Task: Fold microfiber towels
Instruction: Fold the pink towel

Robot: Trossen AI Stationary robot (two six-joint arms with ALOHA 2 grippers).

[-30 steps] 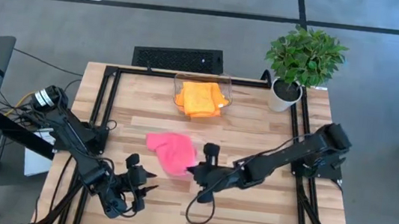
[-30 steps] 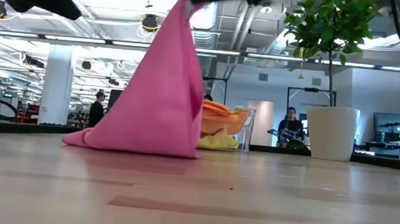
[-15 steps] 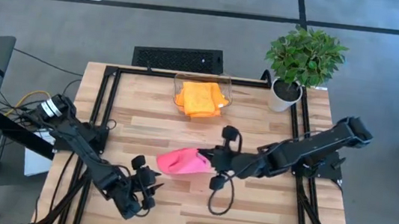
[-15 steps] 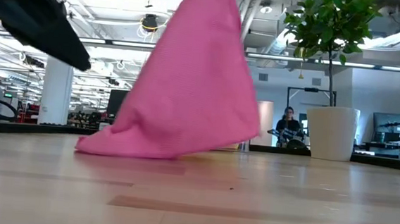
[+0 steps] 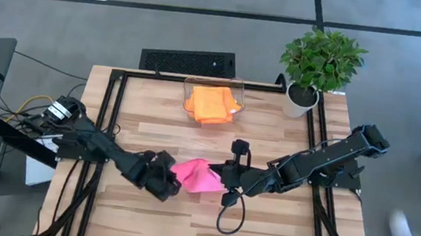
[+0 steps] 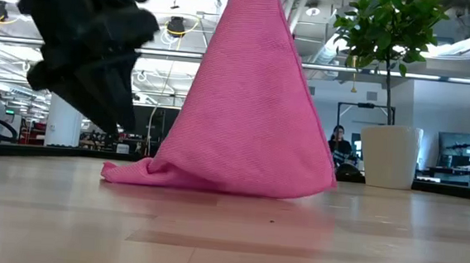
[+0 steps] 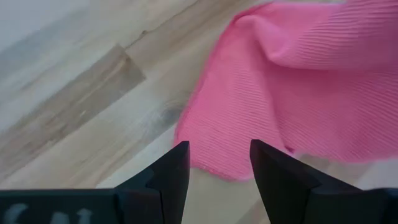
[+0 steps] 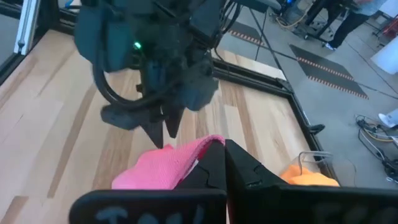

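- Jaws of the right gripper (image 5: 222,178) are pinching one corner of the pink towel (image 5: 198,174) and holding it up off the table (image 5: 288,135), so the cloth is hanging as a tall cone with its lower edge bunching on the wood near the middle of the table.
- Jaws of the left gripper (image 5: 173,184) are standing spread and gripping nothing, hovering just beside the towel's low, trailing edge, on the side away from the right gripper.
- Seen past the left fingers (image 7: 172,172), the nearest hem of the towel (image 7: 298,99) is lying directly ahead of the gap and close to it; that low free edge seems to be what the coming grasp is turning on, and the left arm is plainly the nearer one to it.
- With one corner raised and the rest draping downward, the towel's long axis is running roughly upright from the table to the right gripper.
- A clear bin (image 5: 238,85) at the far edge is holding the orange towels (image 5: 210,104); a potted plant (image 5: 318,63) is standing beside it.
- Folds are hiding the towel's other corners, the low view is cutting off its top and the grip itself, and any yellow cloth in the bin is not showing.
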